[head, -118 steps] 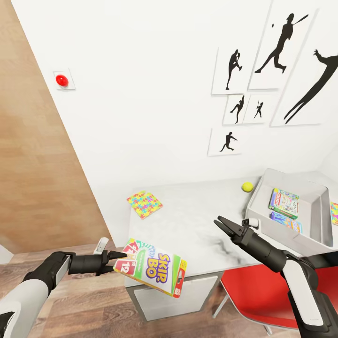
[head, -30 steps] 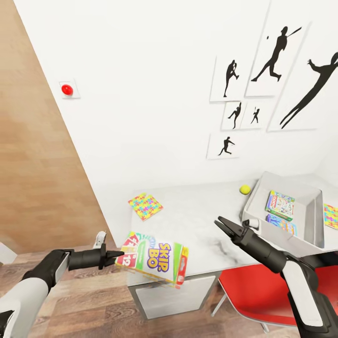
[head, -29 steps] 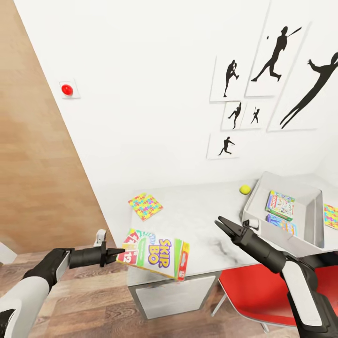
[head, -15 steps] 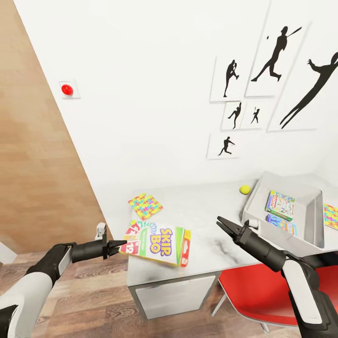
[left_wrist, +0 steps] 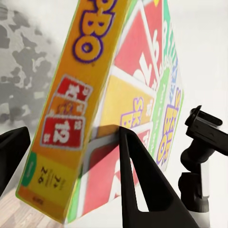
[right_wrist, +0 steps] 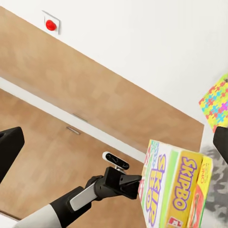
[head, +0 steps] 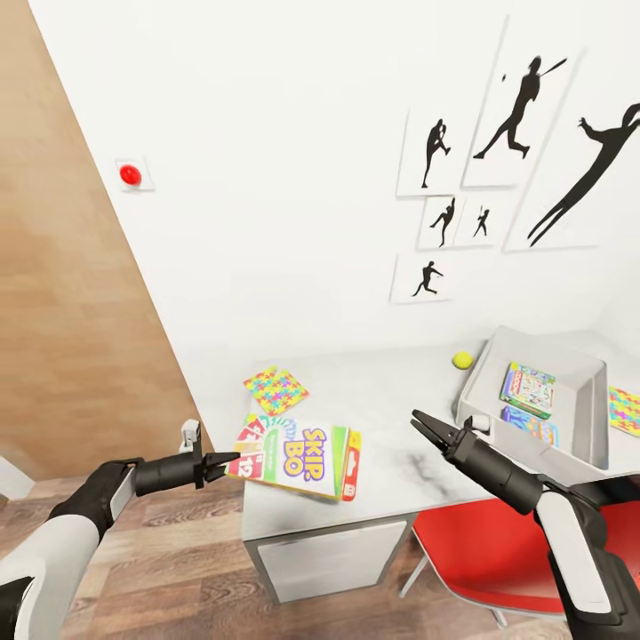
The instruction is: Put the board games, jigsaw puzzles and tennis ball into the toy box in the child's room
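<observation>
Since a second ago, SKIP-BO box (head: 298, 449) lies flatter on table (head: 391, 404).

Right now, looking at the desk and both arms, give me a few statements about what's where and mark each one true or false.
1. The SKIP-BO box lies inside the toy box. False: it rests at the table edge, outside the bin.
2. The tennis ball sits on the table beside the toy box. True.
3. The right gripper holds a jigsaw puzzle. False: it is open and empty.
4. Two flat game boxes lie in the toy box. True.
5. The left gripper is at the SKIP-BO box's edge. True.
</observation>
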### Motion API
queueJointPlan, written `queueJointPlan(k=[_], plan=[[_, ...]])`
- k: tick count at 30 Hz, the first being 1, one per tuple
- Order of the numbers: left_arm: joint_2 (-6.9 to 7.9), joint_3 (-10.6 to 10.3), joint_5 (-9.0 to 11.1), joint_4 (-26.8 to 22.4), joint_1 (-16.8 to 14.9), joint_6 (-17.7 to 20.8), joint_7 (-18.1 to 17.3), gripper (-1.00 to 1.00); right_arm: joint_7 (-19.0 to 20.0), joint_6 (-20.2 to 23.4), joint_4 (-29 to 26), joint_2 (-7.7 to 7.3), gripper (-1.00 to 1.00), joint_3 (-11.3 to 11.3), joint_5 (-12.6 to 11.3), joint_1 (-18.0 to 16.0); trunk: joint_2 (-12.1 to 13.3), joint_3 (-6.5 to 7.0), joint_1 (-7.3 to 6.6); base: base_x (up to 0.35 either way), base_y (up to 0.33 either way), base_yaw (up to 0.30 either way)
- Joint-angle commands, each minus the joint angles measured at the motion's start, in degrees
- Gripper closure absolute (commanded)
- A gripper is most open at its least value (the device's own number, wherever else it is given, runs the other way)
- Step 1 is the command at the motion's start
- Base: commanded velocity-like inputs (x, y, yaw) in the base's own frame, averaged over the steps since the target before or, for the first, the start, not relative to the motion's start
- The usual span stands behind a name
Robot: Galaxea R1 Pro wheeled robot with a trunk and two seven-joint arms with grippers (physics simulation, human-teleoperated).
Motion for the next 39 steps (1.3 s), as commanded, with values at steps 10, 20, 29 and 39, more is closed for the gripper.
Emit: queueJointPlan(k=[10,20,29,39], plan=[[0.0,0.1,-0.1,-0.2,-0.2,0.6,-0.5,1.0,0.4,0.4,0.0,-0.07,-1.0,-2.0,0.0,0.0,3.9,1.71,-2.18,0.0,0.0,0.0],[0.22,0.1,-0.1,-0.2,-0.4,1.0,-3.6,1.0,0.2,0.8,0.2,-0.15,-1.0,-6.6,-0.1,0.0,4.3,1.89,-2.4,0.0,0.0,0.0],[0.49,0.1,-0.1,-1.6,-0.5,1.9,-4.3,1.0,0.3,1.1,0.3,-0.94,-1.0,-8.6,-0.1,0.0,4.3,1.89,-2.4,0.0,0.0,0.0],[0.38,-0.1,-0.3,-4.9,-0.5,4.2,-4.2,1.0,0.4,0.8,0.3,-0.98,-1.0,-8.7,-0.1,0.0,4.3,2.05,-2.4,-0.004,0.0,-0.038]])
